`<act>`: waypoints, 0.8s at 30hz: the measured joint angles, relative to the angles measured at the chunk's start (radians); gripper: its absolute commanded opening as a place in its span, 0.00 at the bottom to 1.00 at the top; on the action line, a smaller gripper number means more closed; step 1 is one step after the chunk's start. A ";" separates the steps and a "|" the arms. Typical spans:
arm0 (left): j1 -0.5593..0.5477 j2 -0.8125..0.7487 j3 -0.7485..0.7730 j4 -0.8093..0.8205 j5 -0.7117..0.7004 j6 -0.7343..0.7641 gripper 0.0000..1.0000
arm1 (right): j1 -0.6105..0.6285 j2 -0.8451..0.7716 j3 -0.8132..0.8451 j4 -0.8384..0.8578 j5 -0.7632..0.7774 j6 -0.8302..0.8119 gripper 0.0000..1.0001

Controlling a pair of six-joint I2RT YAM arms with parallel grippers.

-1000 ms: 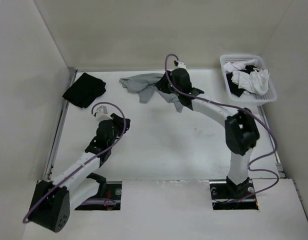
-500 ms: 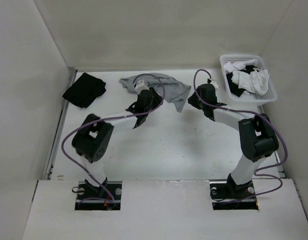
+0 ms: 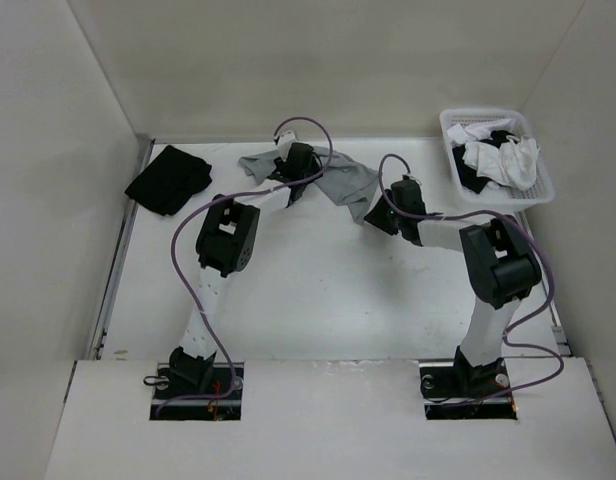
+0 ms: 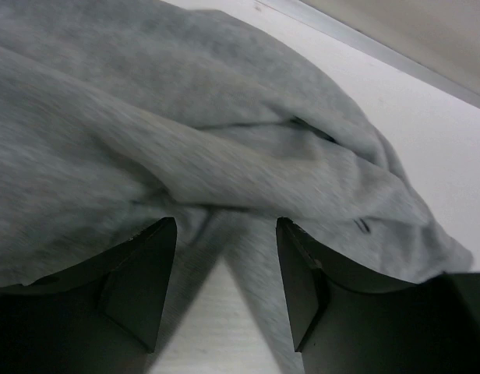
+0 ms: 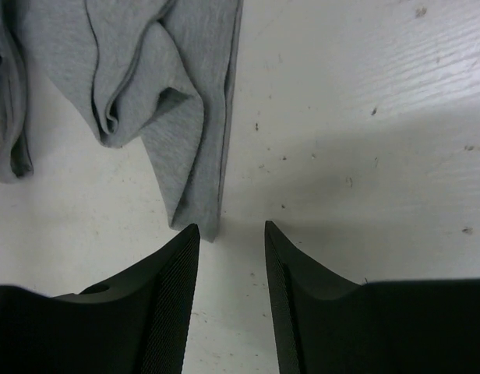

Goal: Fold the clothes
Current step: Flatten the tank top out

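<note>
The clothes, a light grey shirt (image 3: 340,181), lie crumpled at the back middle of the table. My left gripper (image 3: 310,168) is low over its left part. In the left wrist view its jaws (image 4: 224,234) stand open, with folds of the shirt (image 4: 224,148) just ahead and a strip of cloth running between the fingers, not pinched. My right gripper (image 3: 380,218) is at the shirt's near right corner. It is open (image 5: 231,230) over bare table, and the hem corner (image 5: 201,179) ends at its left fingertip (image 5: 189,238).
A black garment (image 3: 169,179) lies at the back left. A white basket (image 3: 508,201) with white and black clothes stands at the back right. White walls enclose the table on three sides.
The left arm swung from the near left up to the shirt and opened partway. The right gripper left the shirt's middle, moved right, then came to its near corner. The shirt spread rightwards.
</note>
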 measured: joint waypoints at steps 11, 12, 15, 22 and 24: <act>0.111 0.040 0.047 -0.048 0.040 0.000 0.13 | 0.009 0.083 0.059 0.027 -0.146 0.077 0.23; 0.115 0.041 0.047 -0.049 0.046 -0.005 0.12 | 0.009 0.093 0.068 0.026 -0.161 0.087 0.22; 0.134 0.042 0.039 -0.048 0.089 -0.017 0.05 | 0.009 0.119 0.092 0.025 -0.200 0.108 0.24; 0.155 -0.033 -0.133 0.076 0.175 -0.064 0.01 | 0.009 0.158 0.154 0.010 -0.266 0.124 0.05; 0.158 -0.073 -0.201 0.101 0.200 -0.081 0.00 | 0.010 0.159 0.157 -0.003 -0.279 0.125 0.00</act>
